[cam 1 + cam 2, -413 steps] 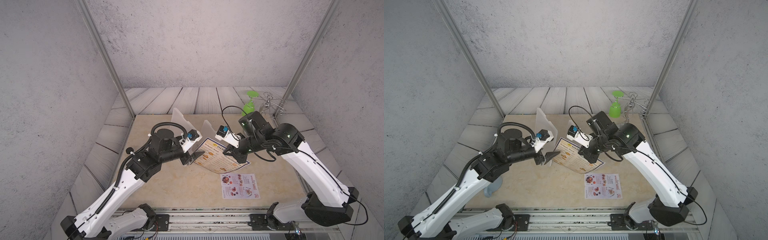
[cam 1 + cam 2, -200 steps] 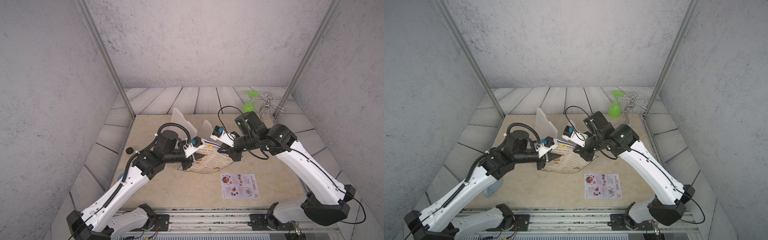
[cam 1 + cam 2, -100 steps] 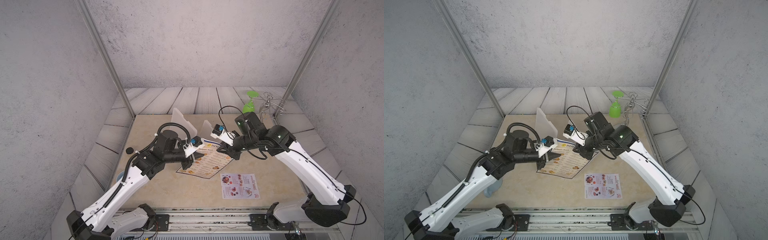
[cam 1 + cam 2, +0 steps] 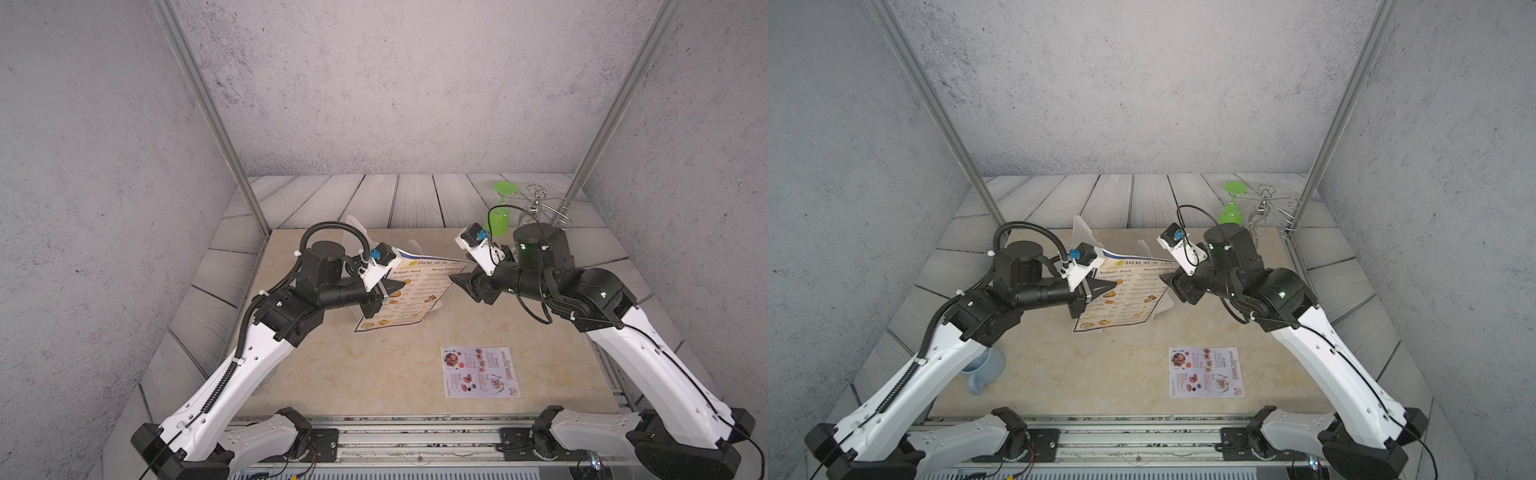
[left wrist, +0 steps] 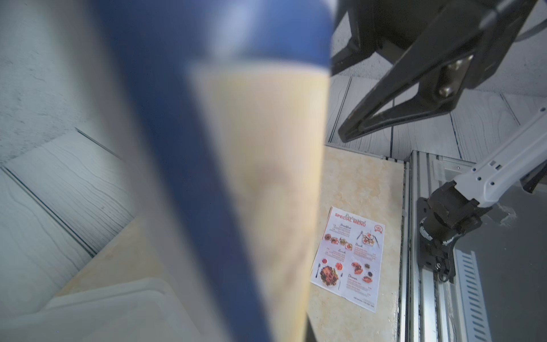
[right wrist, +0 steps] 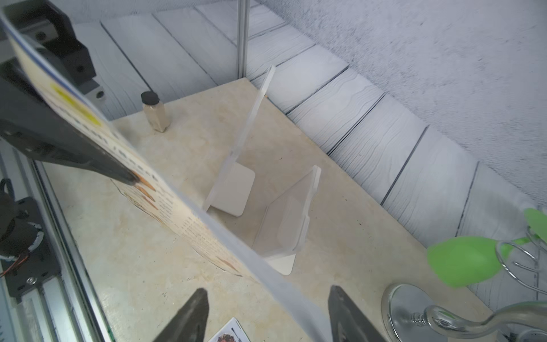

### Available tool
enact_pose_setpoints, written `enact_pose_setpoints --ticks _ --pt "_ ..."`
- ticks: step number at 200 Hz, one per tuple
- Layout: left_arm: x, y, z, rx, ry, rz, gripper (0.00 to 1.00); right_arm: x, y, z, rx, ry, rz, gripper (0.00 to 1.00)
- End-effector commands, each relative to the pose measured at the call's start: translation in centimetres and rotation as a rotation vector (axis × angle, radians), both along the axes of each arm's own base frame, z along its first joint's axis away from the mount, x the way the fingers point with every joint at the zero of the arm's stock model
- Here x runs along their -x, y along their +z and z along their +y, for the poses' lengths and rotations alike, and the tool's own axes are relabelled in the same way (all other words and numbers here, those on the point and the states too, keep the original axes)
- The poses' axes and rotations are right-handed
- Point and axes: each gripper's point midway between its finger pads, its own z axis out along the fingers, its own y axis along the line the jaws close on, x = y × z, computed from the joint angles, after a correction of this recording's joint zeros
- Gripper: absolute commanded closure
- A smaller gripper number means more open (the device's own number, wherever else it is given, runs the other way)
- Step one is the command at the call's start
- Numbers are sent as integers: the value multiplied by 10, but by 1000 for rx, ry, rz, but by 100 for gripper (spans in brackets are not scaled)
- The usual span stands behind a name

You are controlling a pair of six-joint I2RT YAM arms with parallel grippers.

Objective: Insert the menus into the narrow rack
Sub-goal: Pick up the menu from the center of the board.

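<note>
The large blue-bordered DIM SUM INN menu [image 4: 415, 297] [image 4: 1133, 299] hangs tilted above the table, with my left gripper [image 4: 395, 286] [image 4: 1106, 286] shut on its left edge. In the left wrist view it is a blurred blue and cream band [image 5: 260, 177]. My right gripper [image 4: 465, 287] [image 4: 1174, 287] [image 6: 268, 291] is open. The menu's edge [image 6: 177, 207] runs between its spread jaws, and neither finger presses on it. Behind the menu stands the clear narrow rack [image 6: 284, 219] [image 4: 415, 246] [image 4: 1144, 249]. The small SPECIAL MENU [image 4: 480, 372] [image 4: 1204, 372] [image 5: 350, 257] lies flat near the table's front.
At the back right stand a green glass [image 4: 498, 216] [image 6: 464, 260] and a wire stand [image 4: 544, 208]. A blue mug [image 4: 980, 370] sits under my left arm. A small black-capped bottle [image 6: 154, 114] stands by the table's left edge. A metal rail [image 4: 415, 432] runs along the front.
My right gripper has opened, let go of the large menu and drawn back a little to the right. The sheet has swung more upright. My left gripper has closed on it.
</note>
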Motion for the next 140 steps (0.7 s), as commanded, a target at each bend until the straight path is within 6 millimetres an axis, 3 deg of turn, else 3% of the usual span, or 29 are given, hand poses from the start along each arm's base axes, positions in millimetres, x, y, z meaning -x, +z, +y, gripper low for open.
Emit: enact_pose_setpoints --ticks 1,70,114,140 --pt "-5 20 2 29 30 8 100 -1 20 -9 -74 -37 -65 31" --pt "-1 66 15 89 92 -12 100 -13 10 -6 -165 -26 -27 22" --pt "24 89 27 155 66 -72 100 -18 8 -4 -299 52 73 16" --pt "38 103 32 200 40 -115 100 -16 3 8 -338 147 142 14"
